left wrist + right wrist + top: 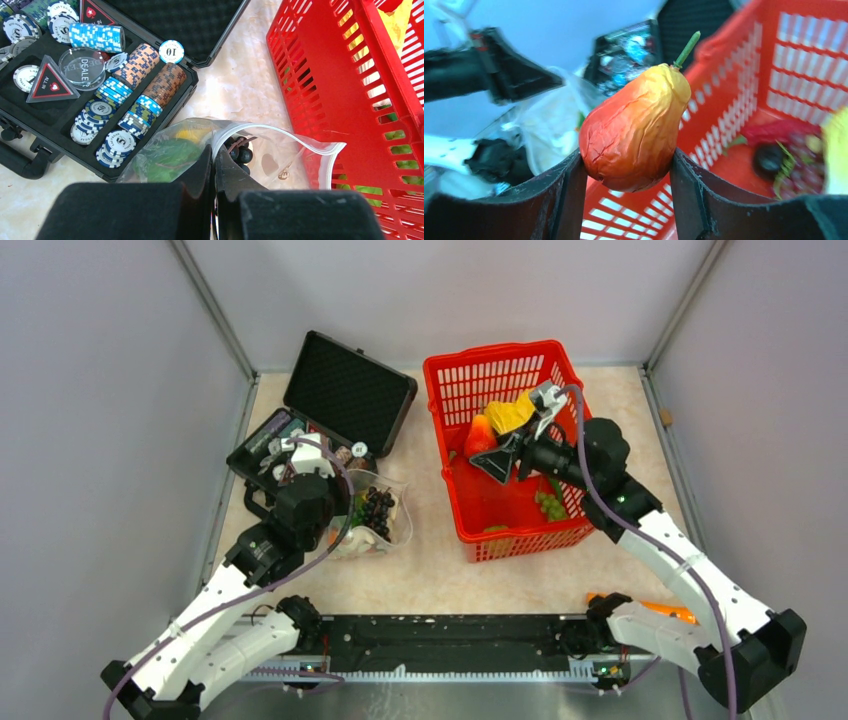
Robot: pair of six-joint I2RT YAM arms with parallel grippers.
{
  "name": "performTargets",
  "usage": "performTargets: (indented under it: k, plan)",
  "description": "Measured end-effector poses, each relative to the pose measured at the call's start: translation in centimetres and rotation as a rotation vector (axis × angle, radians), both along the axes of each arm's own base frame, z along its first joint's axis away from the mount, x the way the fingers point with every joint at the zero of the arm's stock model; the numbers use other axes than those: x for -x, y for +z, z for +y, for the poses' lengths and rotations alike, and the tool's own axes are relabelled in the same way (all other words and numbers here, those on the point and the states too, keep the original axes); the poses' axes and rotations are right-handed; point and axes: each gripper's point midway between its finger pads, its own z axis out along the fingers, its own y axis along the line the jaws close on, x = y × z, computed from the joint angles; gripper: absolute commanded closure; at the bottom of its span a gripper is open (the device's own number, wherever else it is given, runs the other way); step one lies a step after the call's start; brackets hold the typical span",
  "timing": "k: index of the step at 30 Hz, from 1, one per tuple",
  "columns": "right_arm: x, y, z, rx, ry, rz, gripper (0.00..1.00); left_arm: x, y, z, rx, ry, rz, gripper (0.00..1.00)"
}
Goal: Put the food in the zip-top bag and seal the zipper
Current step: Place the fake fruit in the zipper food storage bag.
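Two fingers of the right claw (626, 167) pinch a red-orange fruit (636, 125) only by its crumpled sides, up over the basket (500, 370), so it could squirt loose on the way across. Further left, the left claw (214, 155) is clamped tight on what looks like the rim of the bag (272, 165), beside the case (50, 115). If that mouth sags, the fruit may catch on it.

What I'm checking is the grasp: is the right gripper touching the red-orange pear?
Touching: right wrist view shows the right gripper clamping the pear on both sides.
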Motion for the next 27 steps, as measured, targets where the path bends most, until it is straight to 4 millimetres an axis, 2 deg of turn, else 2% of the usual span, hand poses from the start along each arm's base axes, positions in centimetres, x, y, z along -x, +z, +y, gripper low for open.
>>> performTargets:
  k: [3,7,11,17,23,27]
  plan:
    - [1.8,1.6,1.9,-0.062,0.152,-0.036,0.69,0.0,0.0,0.0,0.001,-0.001,-0.001,0.98]
    - [4.0,1.3,4.1,-0.055,0.301,-0.035,0.68,0.0,0.0,-0.1,0.002,-0.003,0.0,0.98]
    - [6.3,0.1,7.1,0.016,0.445,-0.004,0.68,0.0,0.0,-0.2,0.005,-0.008,0.0,0.98]
    - [8.4,-2.3,11.3,0.14,0.595,0.033,0.68,0.0,0.0,-0.3,0.007,-0.014,0.001,0.98]
    - [9.7,-5.2,14.3,0.254,0.693,0.07,0.68,0.0,-0.1,-0.4,0.006,-0.017,0.004,0.98]
    - [9.8,-7.2,15.3,0.32,0.722,0.1,0.68,0.0,-0.1,-0.4,0.006,-0.017,0.004,0.98]
